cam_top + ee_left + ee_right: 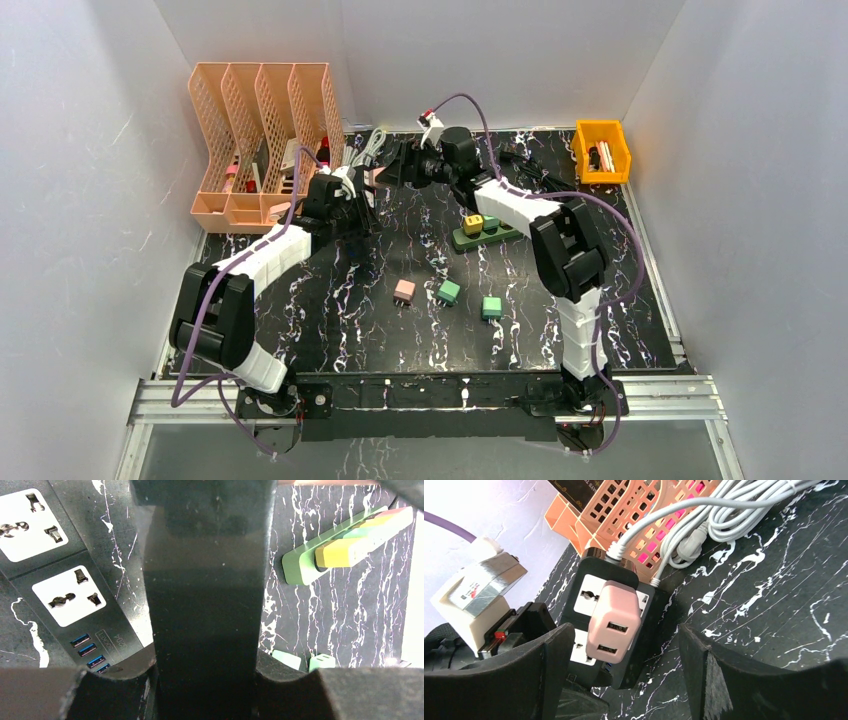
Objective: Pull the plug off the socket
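Pink plug (614, 625): looks small, light, hard, smooth. Sits in the black socket strip (654, 630) by the far edge, left of the middle. Best pinched on both flat sides. Right gripper (624, 650) wide open, lined up on it; left gripper (350, 195) closed on a black object.

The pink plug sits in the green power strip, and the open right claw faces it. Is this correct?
Not quite. The pink plug sits in the black power strip, not the green one, as the right wrist view shows. The right claw is indeed open and faces it.
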Robot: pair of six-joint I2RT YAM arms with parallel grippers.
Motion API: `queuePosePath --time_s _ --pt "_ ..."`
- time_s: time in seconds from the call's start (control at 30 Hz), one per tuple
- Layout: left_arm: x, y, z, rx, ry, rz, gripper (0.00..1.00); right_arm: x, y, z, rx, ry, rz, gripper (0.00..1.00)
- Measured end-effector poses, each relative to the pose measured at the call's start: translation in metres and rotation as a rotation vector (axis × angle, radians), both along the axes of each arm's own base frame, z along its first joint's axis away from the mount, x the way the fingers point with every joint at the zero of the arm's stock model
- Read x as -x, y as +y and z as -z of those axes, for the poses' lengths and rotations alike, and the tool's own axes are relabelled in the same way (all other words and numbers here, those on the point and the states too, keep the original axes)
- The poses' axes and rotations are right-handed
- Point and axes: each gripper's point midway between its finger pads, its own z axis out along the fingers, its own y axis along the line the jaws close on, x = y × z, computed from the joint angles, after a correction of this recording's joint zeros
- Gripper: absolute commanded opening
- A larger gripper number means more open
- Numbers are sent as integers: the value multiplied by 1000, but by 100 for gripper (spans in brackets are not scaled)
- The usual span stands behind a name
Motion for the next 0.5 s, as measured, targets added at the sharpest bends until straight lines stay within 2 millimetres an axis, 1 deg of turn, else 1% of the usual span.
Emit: queuePosePath --time_s 0.13,0.2,0.23,0.27,0.3,0.33,0.37,0.43,0.5 --pt "0 0 0 0 0 0 0 1 5 9 -8 28 -7 67" --pt "0 0 0 0 0 0 0 1 9 9 -17 33 -13 57" --pt "0 0 0 0 0 0 0 -1 11 9 -21 34 -16 49" --pt "0 0 0 0 0 0 0 -1 14 9 -28 37 -24 36" --pt "0 1 0 -2 -1 -2 0 -1 17 7 -36 37 -35 19" --pt "-1 1 1 -5 -1 -5 0 -1 20 6 -45 47 -41 4" --pt "-2 2 1 -10 -4 -12 0 -1 23 4 -54 60 -46 0" --pt "-6 6 2 -24 -14 -31 0 0 30 -2 -72 85 -61 0" --pt "-9 10 3 -37 -20 -50 0 -1 36 -3 -74 88 -75 0"
